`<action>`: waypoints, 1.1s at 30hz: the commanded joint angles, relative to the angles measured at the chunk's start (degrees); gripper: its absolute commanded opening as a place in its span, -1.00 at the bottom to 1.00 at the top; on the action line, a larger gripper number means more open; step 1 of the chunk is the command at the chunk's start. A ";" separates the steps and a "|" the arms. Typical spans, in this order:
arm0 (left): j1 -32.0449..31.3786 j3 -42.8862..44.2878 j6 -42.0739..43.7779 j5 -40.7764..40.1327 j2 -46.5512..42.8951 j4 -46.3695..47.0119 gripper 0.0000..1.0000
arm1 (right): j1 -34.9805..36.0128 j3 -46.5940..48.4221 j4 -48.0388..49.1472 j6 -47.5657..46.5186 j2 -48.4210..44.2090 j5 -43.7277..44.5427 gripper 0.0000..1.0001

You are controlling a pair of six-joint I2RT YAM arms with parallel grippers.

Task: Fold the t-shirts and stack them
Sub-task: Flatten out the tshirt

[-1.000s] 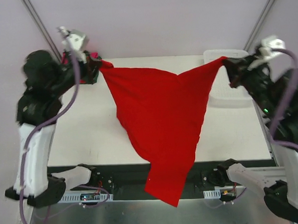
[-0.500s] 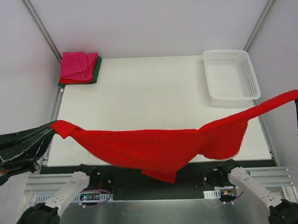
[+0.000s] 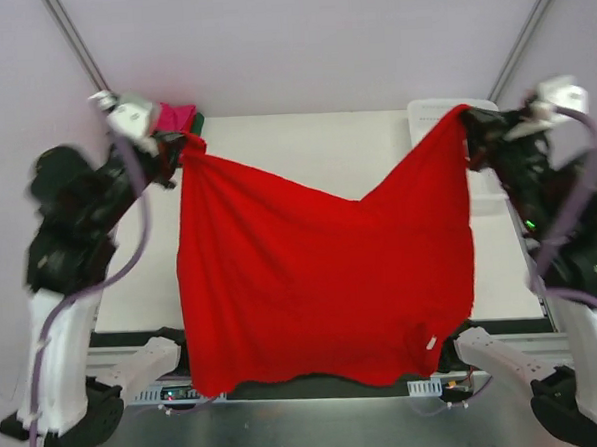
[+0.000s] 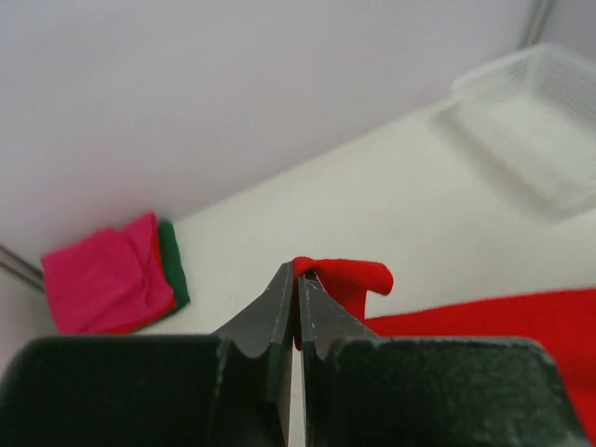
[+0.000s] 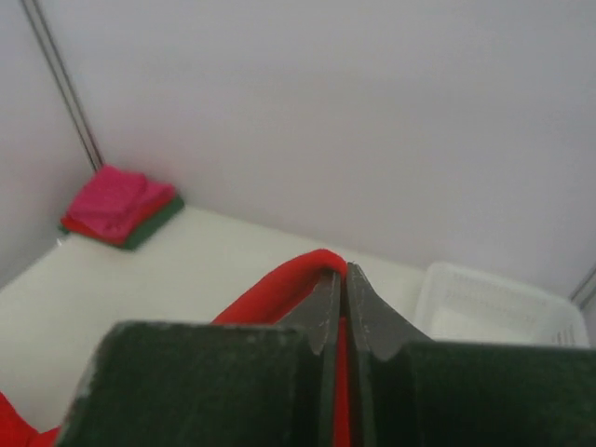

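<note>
A large bright red t-shirt [image 3: 322, 282] hangs spread between both arms above the table, its lower edge reaching past the near table edge. My left gripper [image 3: 181, 142] is shut on its upper left corner [image 4: 340, 277]. My right gripper [image 3: 465, 115] is shut on the upper right corner [image 5: 312, 270]. A folded stack of t-shirts [image 4: 112, 277], magenta pink on top with red and dark green beneath, lies at the far left corner of the table; in the top view only a pink and dark green part of the stack [image 3: 176, 117] shows behind the left arm.
A white plastic lattice basket [image 4: 540, 112] stands at the far right of the white table [image 3: 305, 153]; the right arm and the red t-shirt cover most of the basket [image 3: 443, 106] in the top view. Metal frame posts rise at both back corners.
Both arms swung back to the far side of the table, opening the red t-shirt from a stretched band into a wide hanging sheet. Both grips held.
</note>
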 commanded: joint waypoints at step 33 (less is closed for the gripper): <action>9.58 -0.47 3.16 -23.87 63.86 29.68 -1.00 | -12.09 4.64 19.78 5.65 55.49 2.31 -0.98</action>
